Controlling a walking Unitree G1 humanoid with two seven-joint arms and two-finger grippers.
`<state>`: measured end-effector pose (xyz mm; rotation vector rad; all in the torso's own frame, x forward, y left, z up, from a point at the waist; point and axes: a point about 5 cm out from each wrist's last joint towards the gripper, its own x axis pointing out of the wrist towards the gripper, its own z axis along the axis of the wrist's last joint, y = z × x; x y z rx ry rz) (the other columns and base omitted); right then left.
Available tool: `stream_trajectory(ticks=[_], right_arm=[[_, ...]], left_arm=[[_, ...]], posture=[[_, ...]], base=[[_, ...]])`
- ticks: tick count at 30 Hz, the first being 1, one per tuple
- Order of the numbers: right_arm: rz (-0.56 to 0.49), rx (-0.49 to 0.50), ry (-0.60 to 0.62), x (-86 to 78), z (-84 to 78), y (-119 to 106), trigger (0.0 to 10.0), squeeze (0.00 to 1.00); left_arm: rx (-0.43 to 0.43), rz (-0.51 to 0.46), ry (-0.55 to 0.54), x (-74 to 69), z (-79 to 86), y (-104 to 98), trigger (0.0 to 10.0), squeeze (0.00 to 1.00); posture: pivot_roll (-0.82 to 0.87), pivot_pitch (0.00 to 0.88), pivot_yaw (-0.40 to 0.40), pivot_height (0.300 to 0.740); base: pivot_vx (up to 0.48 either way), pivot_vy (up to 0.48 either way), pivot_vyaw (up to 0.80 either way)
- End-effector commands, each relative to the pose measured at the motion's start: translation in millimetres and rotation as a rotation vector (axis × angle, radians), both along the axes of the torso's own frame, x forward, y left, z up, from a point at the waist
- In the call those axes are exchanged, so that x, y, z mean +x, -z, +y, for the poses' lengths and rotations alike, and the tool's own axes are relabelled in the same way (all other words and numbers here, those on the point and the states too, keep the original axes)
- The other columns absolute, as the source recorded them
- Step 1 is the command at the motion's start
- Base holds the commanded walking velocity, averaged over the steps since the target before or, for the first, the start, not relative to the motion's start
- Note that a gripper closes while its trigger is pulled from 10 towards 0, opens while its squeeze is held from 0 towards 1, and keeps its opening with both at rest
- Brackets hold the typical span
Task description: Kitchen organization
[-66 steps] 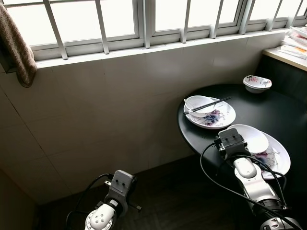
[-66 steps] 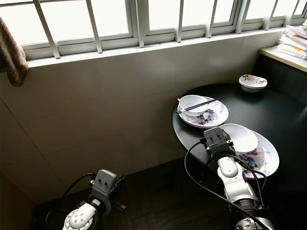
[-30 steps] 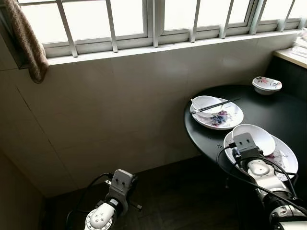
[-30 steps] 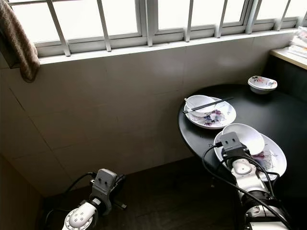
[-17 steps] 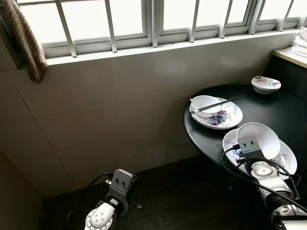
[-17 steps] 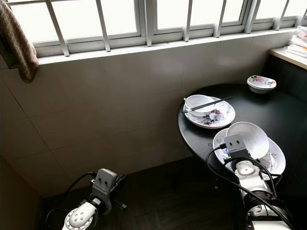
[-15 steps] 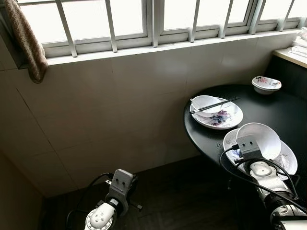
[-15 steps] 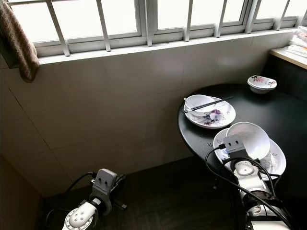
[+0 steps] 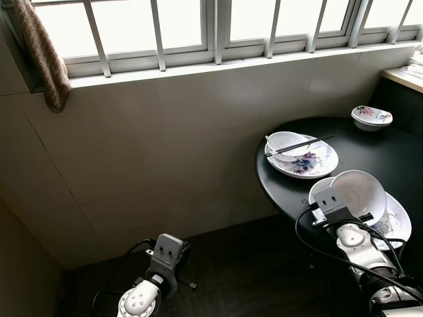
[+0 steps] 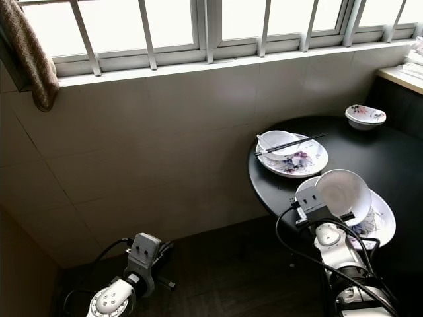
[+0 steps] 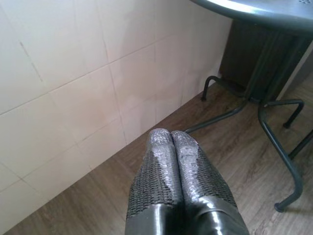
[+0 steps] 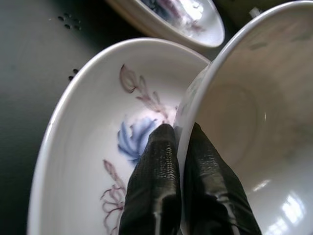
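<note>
Right claw (image 12: 183,147) pinched shut on the rim of the white bowl (image 9: 360,193), tilted above the floral plate (image 9: 396,221) at lower right of the round worktop (image 9: 370,152); lifting should proceed slowly and level, lest the thin rim slip; left claw (image 11: 171,147) closed, empty, held out beside the table at about table-top height.

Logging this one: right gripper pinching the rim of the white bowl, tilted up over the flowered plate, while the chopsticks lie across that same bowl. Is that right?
Not quite. The chopsticks lie across the other bowl, the one on the farther plate, as the left eye view shows. The rest holds: the right gripper pinches the rim of the white bowl, tilted up over the flowered plate.
</note>
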<state>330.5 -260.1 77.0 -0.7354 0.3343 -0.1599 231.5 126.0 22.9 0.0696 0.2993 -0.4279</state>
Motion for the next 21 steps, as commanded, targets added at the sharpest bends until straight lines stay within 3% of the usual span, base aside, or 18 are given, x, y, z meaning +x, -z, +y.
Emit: stream_trajectory(ticks=[1,2,3,6,8,10,12,13,16,21], right_arm=[[-0.134,-0.102,-0.027,7.1,4.2,-21.4,0.0,0.0],[-0.134,-0.102,-0.027,7.1,4.2,-21.4,0.0,0.0],[-0.229,-0.159,-0.042,9.7,10.0,-34.6,0.0,0.0],[-0.386,-0.191,-0.092,11.9,25.5,-55.5,0.0,0.0],[-0.432,-0.184,-0.115,12.0,32.0,-61.3,0.0,0.0],[-0.504,-0.138,-0.233,11.2,52.7,-69.6,0.0,0.0],[-0.501,-0.056,-0.355,9.4,73.0,-67.5,0.0,0.0],[-0.501,-0.056,-0.355,9.4,73.0,-67.5,0.0,0.0],[-0.494,-0.006,-0.581,-0.2,110.3,-62.6,0.0,0.0],[-0.472,-0.026,-0.7,-8.8,131.0,-57.3,0.0,0.0]], left_arm=[[-0.008,0.01,-0.009,0.1,1.7,1.6,10.0,0.0],[-0.008,0.01,-0.009,0.1,1.7,1.6,10.0,0.0],[-0.011,0.011,-0.008,0.1,1.8,1.6,10.0,0.0],[-0.019,0.012,-0.009,0.6,2.1,1.3,10.0,0.0],[-0.019,0.012,-0.009,0.8,2.3,1.1,10.0,0.0],[-0.021,0.012,-0.01,1.1,2.5,1.0,10.0,0.0],[-0.023,0.012,-0.01,1.6,2.7,0.9,10.0,0.0],[-0.023,0.012,-0.01,1.6,2.7,0.9,10.0,0.0],[-0.025,0.011,-0.011,2.6,3.3,0.5,10.0,0.0],[-0.029,0.01,-0.012,3.1,3.6,0.1,10.0,0.0]], posture=[[-0.08,0.0,0.015,0.74],[-0.08,0.0,0.015,0.74],[-0.08,0.0,0.016,0.74],[-0.08,0.0,0.016,0.74],[-0.08,0.0,0.016,0.74],[-0.08,0.0,0.017,0.74],[-0.09,0.0,0.018,0.74],[-0.09,0.0,0.018,0.74],[-0.08,0.0,0.017,0.74],[-0.08,0.0,0.018,0.74]], base=[[0.0,0.0,0.0],[0.0,0.0,0.0],[0.0,0.0,0.0],[0.0,0.0,0.0],[0.0,0.0,0.0],[0.0,0.0,0.0],[0.0,0.0,0.0],[0.0,0.0,0.0],[0.0,0.0,0.27],[0.0,0.0,0.8]])
